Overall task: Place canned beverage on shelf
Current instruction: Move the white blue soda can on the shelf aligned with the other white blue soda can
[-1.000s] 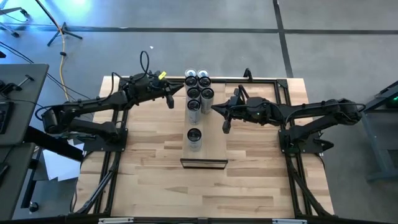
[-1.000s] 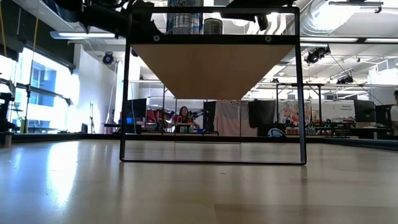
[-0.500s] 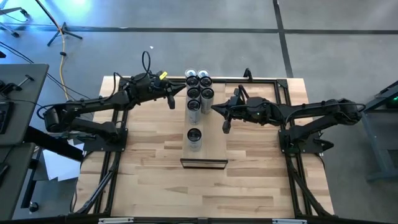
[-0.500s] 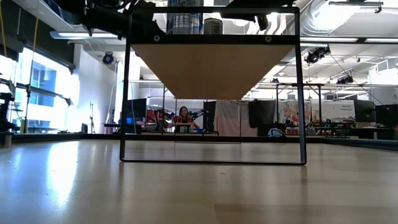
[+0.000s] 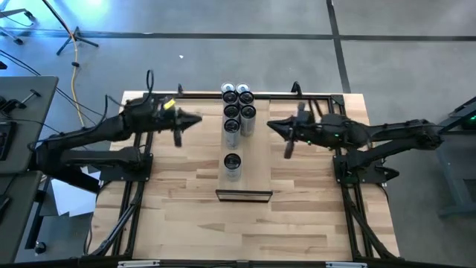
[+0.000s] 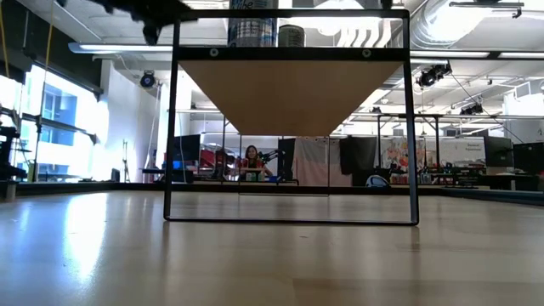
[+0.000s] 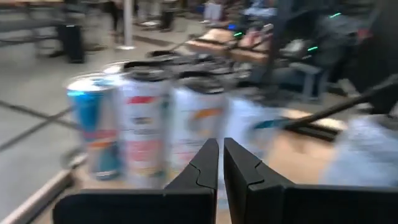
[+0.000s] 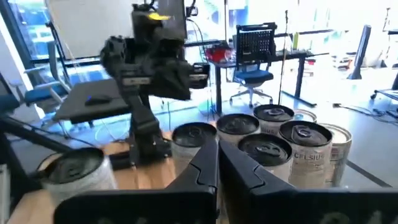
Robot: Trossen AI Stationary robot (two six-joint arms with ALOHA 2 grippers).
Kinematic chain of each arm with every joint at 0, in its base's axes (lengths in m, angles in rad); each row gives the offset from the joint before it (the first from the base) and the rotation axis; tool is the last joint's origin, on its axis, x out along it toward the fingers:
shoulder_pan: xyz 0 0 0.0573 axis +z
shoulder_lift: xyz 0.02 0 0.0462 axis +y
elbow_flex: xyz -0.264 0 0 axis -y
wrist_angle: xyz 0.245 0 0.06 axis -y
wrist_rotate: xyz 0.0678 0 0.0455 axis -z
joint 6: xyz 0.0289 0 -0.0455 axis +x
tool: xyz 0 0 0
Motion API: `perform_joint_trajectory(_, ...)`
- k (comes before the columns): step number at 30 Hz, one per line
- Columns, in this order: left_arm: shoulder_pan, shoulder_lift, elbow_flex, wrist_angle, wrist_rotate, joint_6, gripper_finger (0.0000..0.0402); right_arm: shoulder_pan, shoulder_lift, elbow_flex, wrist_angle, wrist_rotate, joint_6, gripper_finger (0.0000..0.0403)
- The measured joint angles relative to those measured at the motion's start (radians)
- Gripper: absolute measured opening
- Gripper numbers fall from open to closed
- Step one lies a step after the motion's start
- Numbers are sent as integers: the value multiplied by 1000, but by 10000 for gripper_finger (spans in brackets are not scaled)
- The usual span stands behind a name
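Left gripper (image 5: 178, 136) fingers pressed together, empty, off to the left of the shelf (image 5: 256, 160) over the table (image 5: 178, 201), well apart from the cans. Shelf runs down table center on a dark frame; cluster of cans (image 5: 238, 109) packed at its far end, one lone can (image 5: 232, 164) standing further along nearer the front end, upright, nothing touching it. Right gripper (image 5: 288, 148) fingers also pressed together, holding nothing, just right of the shelf, level with the near cans of the cluster.
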Motion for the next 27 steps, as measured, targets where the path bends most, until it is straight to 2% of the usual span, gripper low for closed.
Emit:
perform_joint_trajectory(2,-97,-17,0,5,-48,-37,0,24,-35,0,-46,15,3,0)
perform_joint_trajectory(7,-376,11,24,4,-266,-117,0,90,-94,0,-139,60,-5,0)
perform_joint_trajectory(13,-710,173,143,-90,-661,-231,0,155,-124,0,-245,77,-9,0)
perform_joint_trajectory(17,-861,307,258,-186,-849,-346,0,194,-128,0,-311,75,-10,0)
perform_joint_trajectory(20,-932,388,337,-220,-907,-431,0,214,-128,0,-354,69,-12,0)
perform_joint_trajectory(27,-1014,521,489,-284,-893,-514,0,252,-128,0,-379,48,-12,0)
